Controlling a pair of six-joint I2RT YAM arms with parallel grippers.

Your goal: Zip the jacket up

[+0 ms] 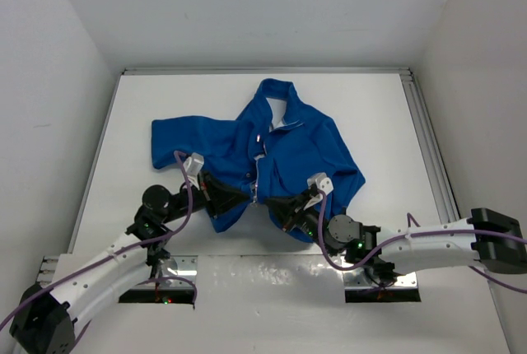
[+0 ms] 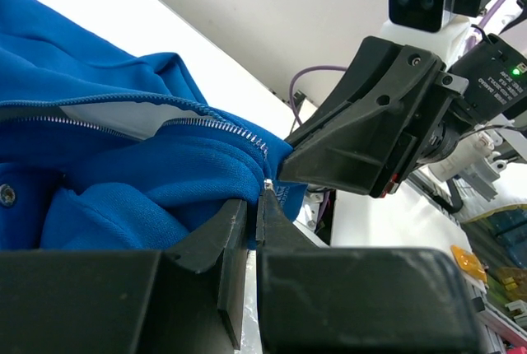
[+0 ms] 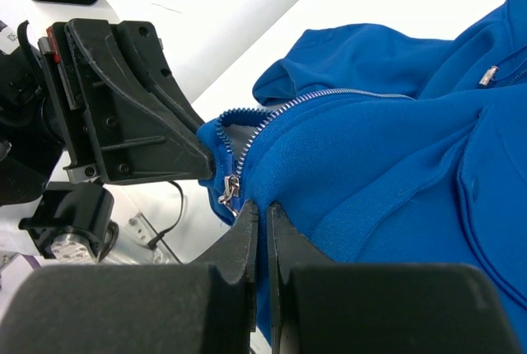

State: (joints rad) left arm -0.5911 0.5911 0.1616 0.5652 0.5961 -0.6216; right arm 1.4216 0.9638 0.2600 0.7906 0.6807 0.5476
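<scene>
The royal-blue jacket point(image 1: 288, 144) lies front-up on the white table point(image 1: 165, 99), collar at the far end, its silver zipper point(image 1: 257, 174) open along most of the front. My left gripper point(image 1: 249, 196) is shut on the bottom hem just left of the zipper; in the left wrist view the left gripper point(image 2: 259, 197) pinches a blue fabric edge with the zipper's teeth point(image 2: 218, 126) above. My right gripper point(image 1: 274, 203) is shut on the hem at the other side. The right wrist view shows the right gripper point(image 3: 262, 206) clamping blue fleece beside the silver slider point(image 3: 230, 189). The two grippers nearly touch.
One sleeve point(image 1: 177, 136) spreads out to the left. A metal rail point(image 1: 428, 148) runs along the table's right edge and white walls close in on three sides. Purple cables point(image 1: 185, 206) loop over both arms.
</scene>
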